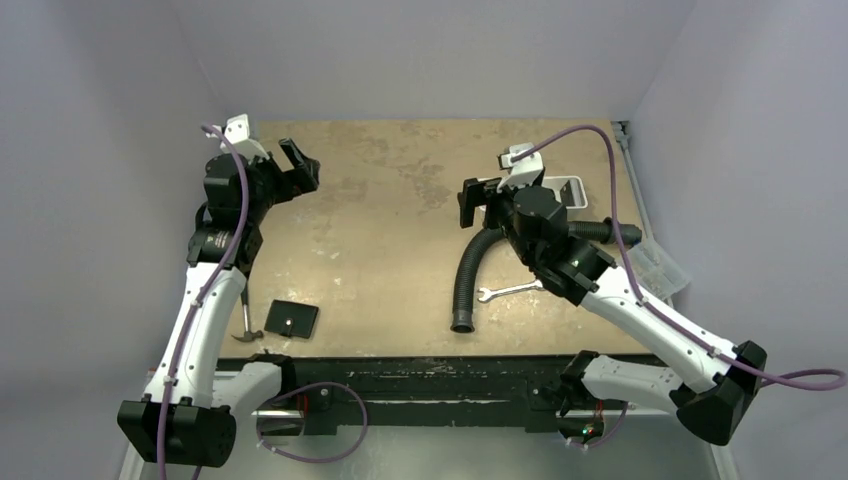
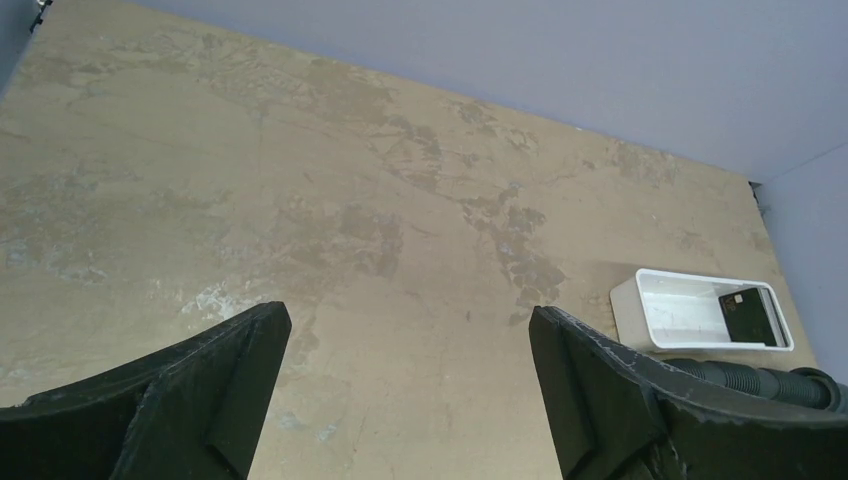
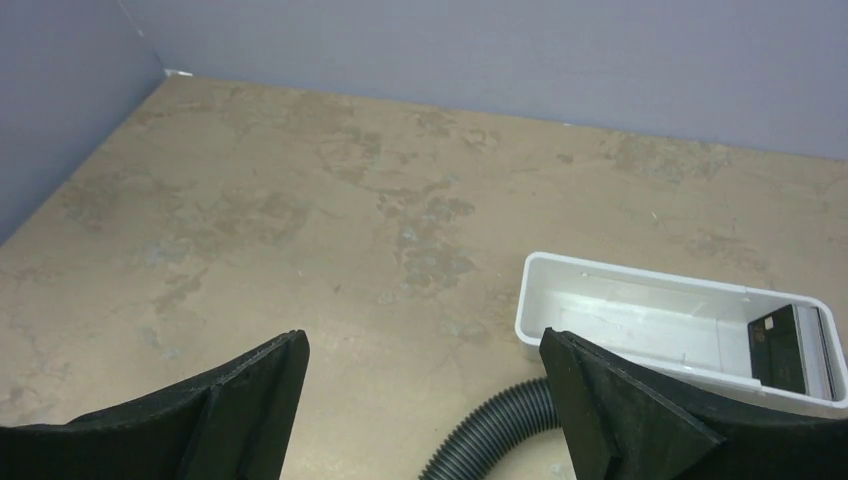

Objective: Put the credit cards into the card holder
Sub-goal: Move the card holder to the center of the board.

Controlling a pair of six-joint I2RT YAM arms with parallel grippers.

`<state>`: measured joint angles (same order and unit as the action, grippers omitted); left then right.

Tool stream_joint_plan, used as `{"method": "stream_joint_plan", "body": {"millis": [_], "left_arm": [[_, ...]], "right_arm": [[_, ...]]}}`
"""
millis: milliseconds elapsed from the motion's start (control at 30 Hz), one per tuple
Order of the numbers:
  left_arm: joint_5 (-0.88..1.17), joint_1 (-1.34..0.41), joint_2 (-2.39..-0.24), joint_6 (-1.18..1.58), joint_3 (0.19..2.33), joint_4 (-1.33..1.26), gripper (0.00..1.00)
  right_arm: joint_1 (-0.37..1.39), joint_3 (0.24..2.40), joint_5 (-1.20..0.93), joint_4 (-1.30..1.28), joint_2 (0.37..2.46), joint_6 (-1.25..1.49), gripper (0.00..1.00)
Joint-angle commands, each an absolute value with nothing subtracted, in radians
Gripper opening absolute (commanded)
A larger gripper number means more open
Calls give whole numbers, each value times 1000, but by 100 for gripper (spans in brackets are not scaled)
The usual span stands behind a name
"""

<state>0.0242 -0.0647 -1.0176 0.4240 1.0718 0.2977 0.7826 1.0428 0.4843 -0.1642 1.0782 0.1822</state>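
Note:
The card holder (image 1: 291, 320), a flat black square with a tiny light stud, lies near the table's front left. The credit cards show as a dark card (image 3: 785, 345) with a pale edge beside it, at the right end of the white tray (image 3: 560, 275). That card (image 2: 750, 312) also appears in the left wrist view. My left gripper (image 1: 300, 165) (image 2: 408, 320) hangs open over bare table at the back left, far from the holder. My right gripper (image 1: 468, 203) (image 3: 425, 342) is open too, left of the tray, nothing between its fingers.
A black corrugated hose (image 1: 468, 280) curves from under the right arm toward the front edge. A silver wrench (image 1: 510, 291) lies beside it. A small hammer-like tool (image 1: 245, 325) rests left of the holder. A clear compartment box (image 1: 660, 265) sits at the right edge.

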Motion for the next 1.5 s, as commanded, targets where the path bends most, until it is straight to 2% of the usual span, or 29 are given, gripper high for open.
{"method": "stream_joint_plan", "body": {"millis": [0, 167, 433, 667, 867, 1067, 1300, 1467], "left_arm": [[31, -60, -1001, 379, 1056, 287, 100], [37, -61, -989, 384, 1036, 323, 100], [28, -63, -960, 351, 1044, 411, 100], [11, -63, -931, 340, 1051, 472, 100], [3, -64, -913, 334, 1045, 512, 100], [-59, -64, -893, 330, 1057, 534, 99], [-233, -63, -934, 368, 1067, 601, 99], [-246, -63, -942, 390, 1056, 599, 99]], "right_arm": [[781, 1050, 471, -77, 1101, 191, 99], [788, 1097, 201, -58, 1294, 257, 99], [991, 1154, -19, 198, 1653, 306, 99], [1136, 1226, -156, 345, 1847, 91, 99], [1198, 1381, -154, 324, 1998, 44, 99], [1242, 1507, -18, 331, 2121, 95, 99], [1291, 1653, 50, 265, 2264, 85, 97], [1303, 1708, 143, 209, 2336, 82, 92]]}}
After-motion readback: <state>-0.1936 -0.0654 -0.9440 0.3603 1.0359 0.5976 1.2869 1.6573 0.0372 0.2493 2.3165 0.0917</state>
